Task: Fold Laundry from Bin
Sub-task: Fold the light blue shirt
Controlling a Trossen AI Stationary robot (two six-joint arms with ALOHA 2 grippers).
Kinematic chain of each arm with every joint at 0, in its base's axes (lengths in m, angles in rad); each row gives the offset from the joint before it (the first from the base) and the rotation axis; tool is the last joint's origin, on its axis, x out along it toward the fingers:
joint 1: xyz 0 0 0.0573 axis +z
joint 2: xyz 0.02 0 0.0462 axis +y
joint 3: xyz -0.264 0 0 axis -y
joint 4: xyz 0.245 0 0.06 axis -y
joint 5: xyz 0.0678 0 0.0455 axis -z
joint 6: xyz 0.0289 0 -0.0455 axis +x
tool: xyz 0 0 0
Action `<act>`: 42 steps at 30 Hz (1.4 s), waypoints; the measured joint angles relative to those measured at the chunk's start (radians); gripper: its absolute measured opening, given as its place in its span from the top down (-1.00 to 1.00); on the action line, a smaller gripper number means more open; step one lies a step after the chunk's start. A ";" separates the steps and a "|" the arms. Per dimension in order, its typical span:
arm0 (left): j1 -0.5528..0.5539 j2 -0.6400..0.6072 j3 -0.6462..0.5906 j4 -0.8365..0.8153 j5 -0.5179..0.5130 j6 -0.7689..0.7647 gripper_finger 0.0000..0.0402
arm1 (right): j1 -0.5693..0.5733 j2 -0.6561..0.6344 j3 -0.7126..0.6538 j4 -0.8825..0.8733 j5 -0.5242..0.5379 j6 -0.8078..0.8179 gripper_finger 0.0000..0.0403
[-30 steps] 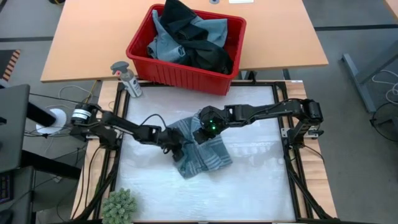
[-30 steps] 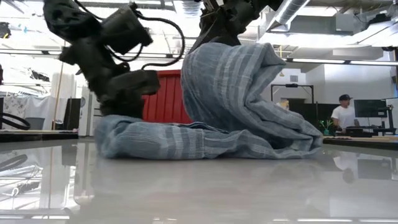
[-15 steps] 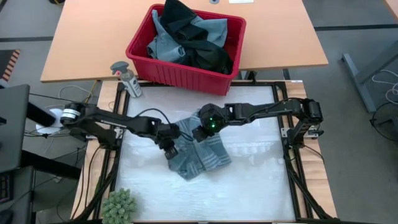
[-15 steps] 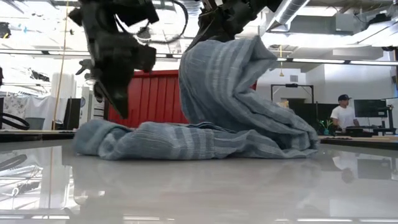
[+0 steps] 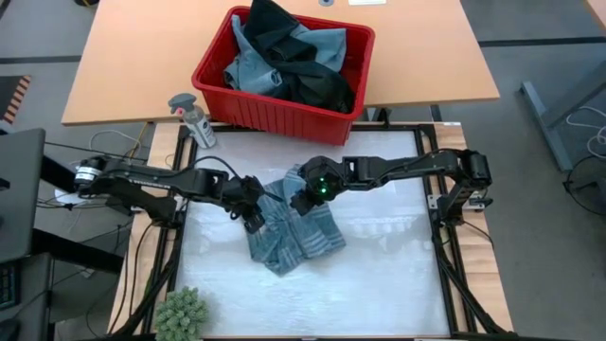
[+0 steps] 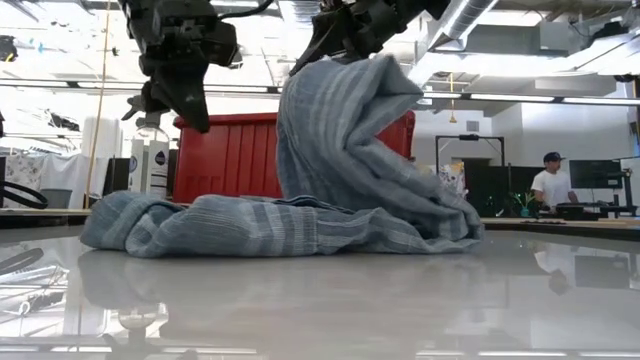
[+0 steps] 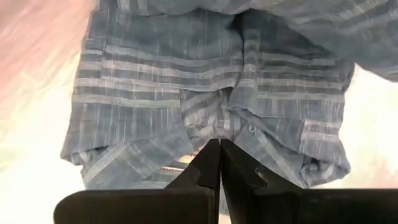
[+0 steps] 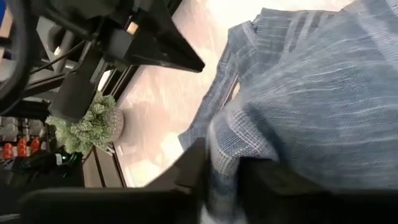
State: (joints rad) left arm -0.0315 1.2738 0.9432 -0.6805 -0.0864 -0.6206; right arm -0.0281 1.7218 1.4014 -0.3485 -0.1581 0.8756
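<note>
Seen from above, a striped grey-blue shirt (image 5: pixel 294 232) is lying crumpled at the middle of the pale, glossy desk (image 5: pixel 379 284), with the left tool (image 5: pixel 254 220) hanging at its edge and the right tool (image 5: pixel 301 201) over its top. Only the level view is showing one fold lifted into a tall soft peak. The left wrist camera is showing its fingers (image 7: pixel 211 165) pressed together, empty. The right wrist camera is showing fingers (image 8: pixel 193 168) starting to let go of the woven cloth. More laundry (image 5: pixel 284 62) is filling the red ribbed bin (image 5: pixel 275 114) behind. A person (image 6: pixel 550 185) is standing far off.
</note>
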 joint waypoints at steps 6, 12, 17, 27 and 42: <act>0.000 0.011 0.000 0.009 0.000 -0.005 1.00 | 0.009 0.000 -0.003 -0.006 0.002 -0.022 -0.05; 0.000 0.011 0.000 0.000 -0.001 -0.010 1.00 | 0.022 0.000 -0.041 0.057 0.002 -0.068 -0.32; 0.000 0.011 0.000 -0.025 0.000 -0.016 1.00 | 0.022 0.000 -0.049 0.071 0.000 -0.098 -0.34; -0.014 -0.040 0.008 -0.057 -0.010 -0.053 1.00 | 0.008 0.000 -0.049 -0.007 0.001 -0.143 -0.35; 0.310 0.079 0.054 0.103 0.160 0.582 0.87 | -0.003 0.000 -0.049 -0.302 0.119 -0.120 -0.35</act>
State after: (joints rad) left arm 0.2788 1.3526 0.9974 -0.5778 0.0731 -0.0386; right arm -0.0309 1.7214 1.3525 -0.6501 -0.0391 0.7552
